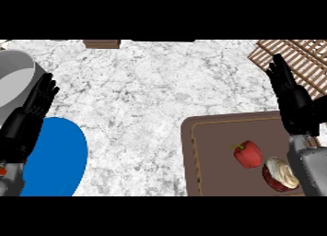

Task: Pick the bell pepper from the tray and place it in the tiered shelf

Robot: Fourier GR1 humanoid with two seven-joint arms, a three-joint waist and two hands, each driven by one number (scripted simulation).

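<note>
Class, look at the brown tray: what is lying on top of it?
On the tray lie a red bell pepper and a cupcake-like item; the right forearm covers part of that item and the tray's right side.

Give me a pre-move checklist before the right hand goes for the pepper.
1. Pepper on the tray, unobstructed from above: ok.
2. Right hand open, holding nothing: ok.
3. Right hand positioned over the pepper: not ok, it is raised beyond the tray's far edge, right of the pepper.
4. Neighbour clearance: not ok, a cupcake lies close to the pepper's right, partly under the right forearm.
5. Shelf visible at the far right: ok; which tier is free: cannot tell.
6. Left hand open, at the left edge away from the tray: ok.
</note>
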